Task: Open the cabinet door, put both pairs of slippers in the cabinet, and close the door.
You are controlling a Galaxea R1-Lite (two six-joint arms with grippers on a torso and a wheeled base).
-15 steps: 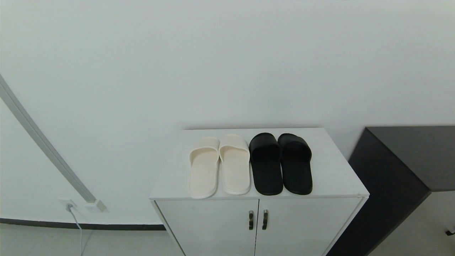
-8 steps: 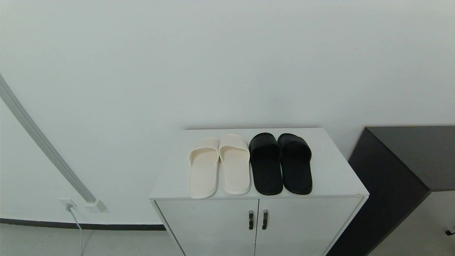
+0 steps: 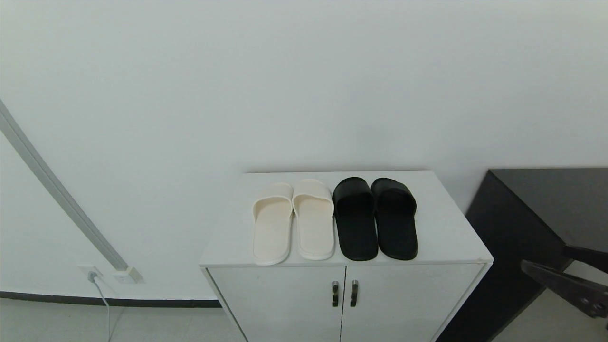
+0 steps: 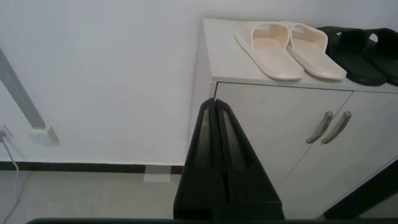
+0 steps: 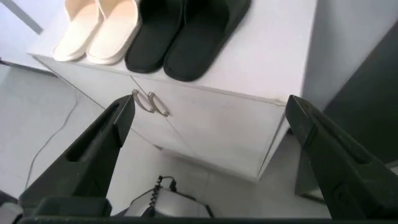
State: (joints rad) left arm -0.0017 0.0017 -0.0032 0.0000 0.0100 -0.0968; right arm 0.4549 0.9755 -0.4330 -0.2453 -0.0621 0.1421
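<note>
Two pairs, cream slippers (image 3: 292, 221) and black slippers (image 3: 375, 218), wait atop the closed cabinet (image 3: 441, 237); right claw (image 3: 544, 256) gapes, likely for a door handle (image 3: 354, 293); left claw (image 4: 216, 106) clenched empty.

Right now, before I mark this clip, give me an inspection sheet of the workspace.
Surface: cabinet top, flat and white, carries both pairs.
Job's things: white slippers and black slippers lie side by side on top, toes toward the wall; both doors are shut, with the handles at the middle seam.
Clutter: nothing seen.
Grippers: left pincer is shut and empty, facing the cabinet's left front corner; right pincer is open and empty, off to the cabinet's right.
Cables: a cable hangs from a wall socket left of the cabinet.
Surroundings: white wall, a slanted grey strip, a dark table at right.
</note>
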